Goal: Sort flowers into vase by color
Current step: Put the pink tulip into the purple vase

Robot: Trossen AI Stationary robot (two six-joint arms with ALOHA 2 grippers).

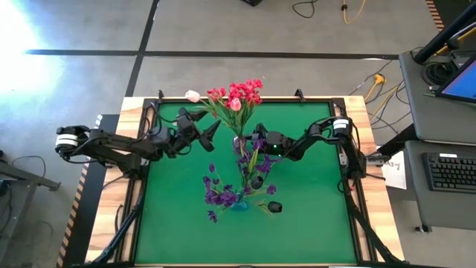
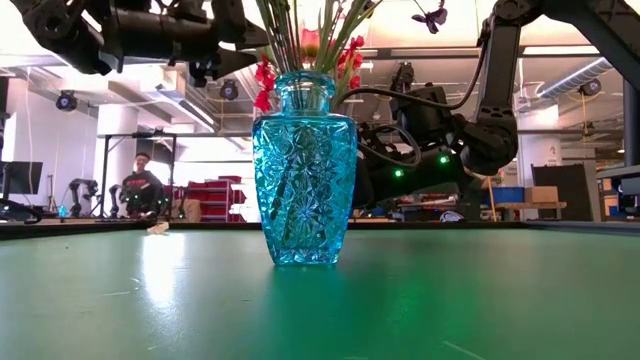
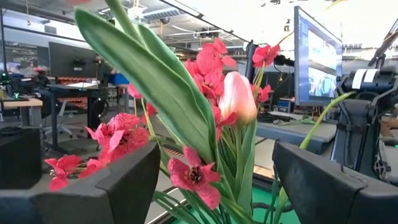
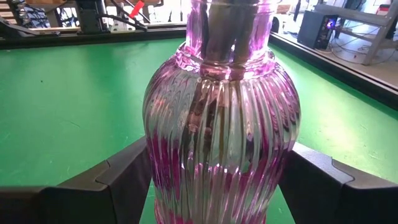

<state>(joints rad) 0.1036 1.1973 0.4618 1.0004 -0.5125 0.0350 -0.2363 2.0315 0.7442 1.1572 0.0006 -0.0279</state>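
High view | sorting nearly done: pink vase (image 4: 221, 124) bracketed by right gripper (image 1: 256, 138), jaws apart, holding red flowers (image 1: 242, 93); left gripper (image 1: 210, 132) beside stems, jaws apart, empty | blue vase (image 2: 303, 170) holding purple sprays (image 1: 223, 195) | next: steadying vase, seating tulip (image 3: 237, 98).

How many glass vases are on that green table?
2. A blue vase stands near the table's middle holding purple flowers; a pink-tinted vase behind it holds the red flowers, between the right gripper's fingers.
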